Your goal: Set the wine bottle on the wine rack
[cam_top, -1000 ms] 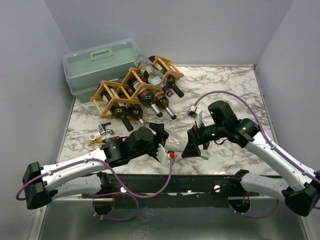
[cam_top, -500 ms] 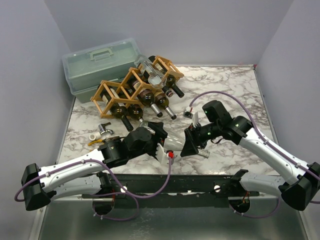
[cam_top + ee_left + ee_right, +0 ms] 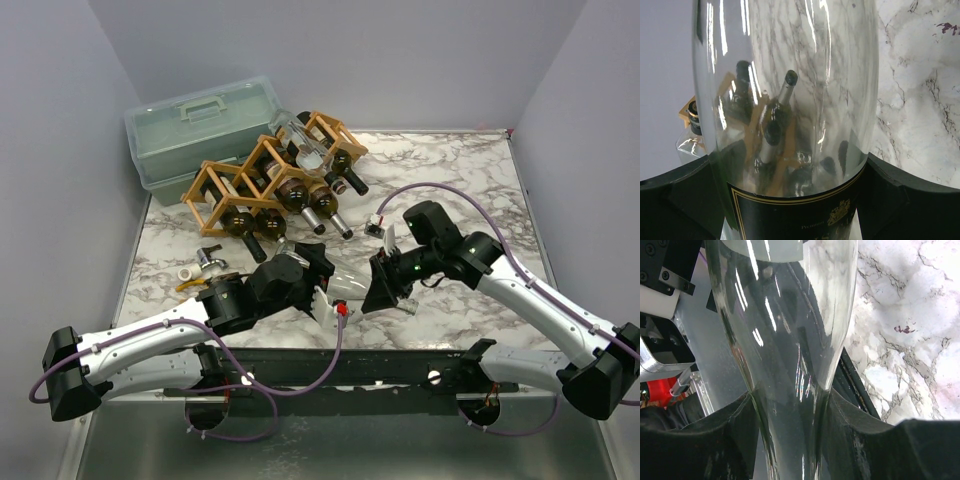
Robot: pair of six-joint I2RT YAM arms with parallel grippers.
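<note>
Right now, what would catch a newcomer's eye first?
A clear wine bottle at centre front is gripped by both arms: left gripper on its labelled body, right gripper on its neck. Back left, the wine rack holds several bottles, a pale green toolbox behind it.

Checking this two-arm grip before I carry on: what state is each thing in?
wine bottle: clear, lying over, gripped at both ends.
left gripper: shut on the wine bottle's body.
right gripper: shut on the wine bottle's neck.
wine rack: standing, dark bottles in its cells.
toolbox: lid closed.
</note>
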